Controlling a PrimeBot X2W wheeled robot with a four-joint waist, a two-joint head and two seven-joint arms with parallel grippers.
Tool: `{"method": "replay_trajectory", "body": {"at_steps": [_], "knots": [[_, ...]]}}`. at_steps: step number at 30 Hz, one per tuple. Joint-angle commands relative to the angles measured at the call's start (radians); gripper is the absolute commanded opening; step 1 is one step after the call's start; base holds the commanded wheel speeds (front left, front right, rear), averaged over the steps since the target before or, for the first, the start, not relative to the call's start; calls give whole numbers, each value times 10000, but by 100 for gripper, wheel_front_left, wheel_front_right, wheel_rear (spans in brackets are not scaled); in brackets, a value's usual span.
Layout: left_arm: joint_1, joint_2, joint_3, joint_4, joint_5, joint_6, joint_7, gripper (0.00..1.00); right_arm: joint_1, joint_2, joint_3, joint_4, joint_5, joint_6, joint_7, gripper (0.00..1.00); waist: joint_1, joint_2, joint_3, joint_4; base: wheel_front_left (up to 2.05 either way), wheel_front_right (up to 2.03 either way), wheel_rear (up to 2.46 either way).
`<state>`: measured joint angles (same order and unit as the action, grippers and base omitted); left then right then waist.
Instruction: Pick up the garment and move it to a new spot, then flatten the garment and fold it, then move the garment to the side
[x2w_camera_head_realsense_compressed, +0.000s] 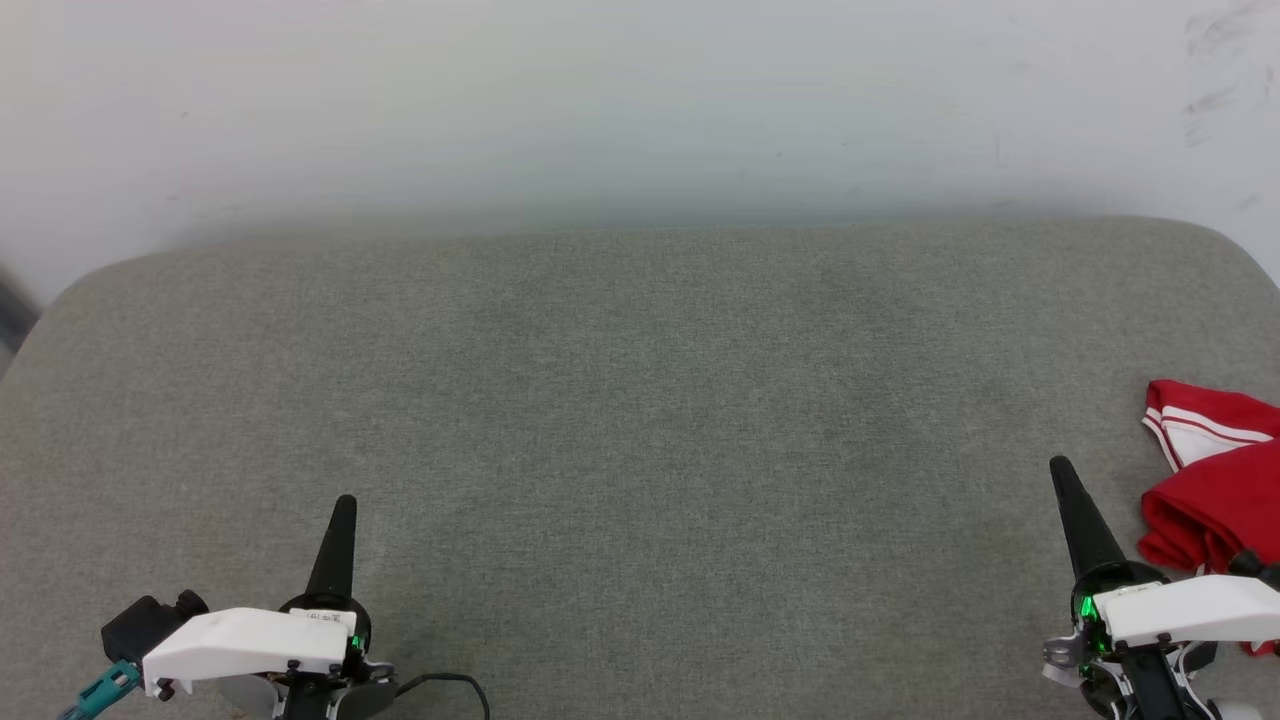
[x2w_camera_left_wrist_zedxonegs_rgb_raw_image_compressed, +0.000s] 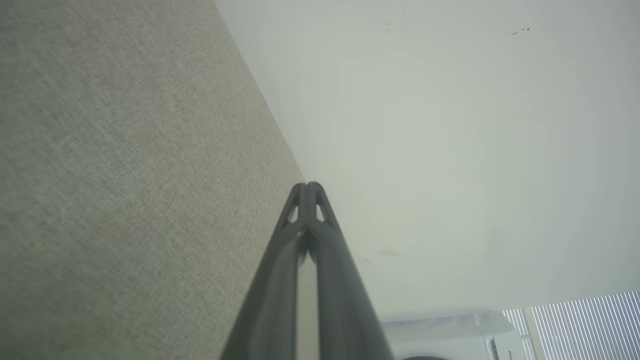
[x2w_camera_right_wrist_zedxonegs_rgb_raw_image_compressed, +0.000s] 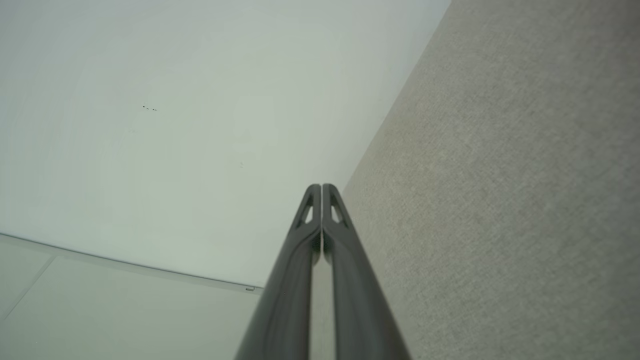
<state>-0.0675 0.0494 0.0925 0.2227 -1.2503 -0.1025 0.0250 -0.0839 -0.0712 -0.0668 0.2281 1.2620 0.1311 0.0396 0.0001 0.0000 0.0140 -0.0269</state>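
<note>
The red-and-white garment lies bunched at 4 o'clock on the grey fabric surface, just beside the right gripper. That gripper, at 5 o'clock, and the left gripper, at 7 o'clock, each have their fingers pressed together on nothing.

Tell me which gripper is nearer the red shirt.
The right gripper: it sits just beside the garment, while the left gripper is far across the grey cushion.

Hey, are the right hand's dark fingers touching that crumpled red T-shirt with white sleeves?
Apart. The head view shows a strip of bare grey fabric surface between the shut dark fingers of the right hand and the red T-shirt with white sleeves.
</note>
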Motion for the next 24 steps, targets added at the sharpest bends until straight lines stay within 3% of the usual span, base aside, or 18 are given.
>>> {"method": "replay_trajectory", "body": {"at_steps": [1, 24], "knots": [[-220, 16, 35, -29, -235, -57, 74, 0, -230, 30, -54, -33, 237, -4, 52, 0, -1, 0, -3, 8, 0, 0, 0], [-366, 14, 155, 129, -2189, -214, 559, 0, -251, 135, -296, 90, 2135, -4, 459, 0, -1, 0, -59, 145, 0, 0, 0]]}}
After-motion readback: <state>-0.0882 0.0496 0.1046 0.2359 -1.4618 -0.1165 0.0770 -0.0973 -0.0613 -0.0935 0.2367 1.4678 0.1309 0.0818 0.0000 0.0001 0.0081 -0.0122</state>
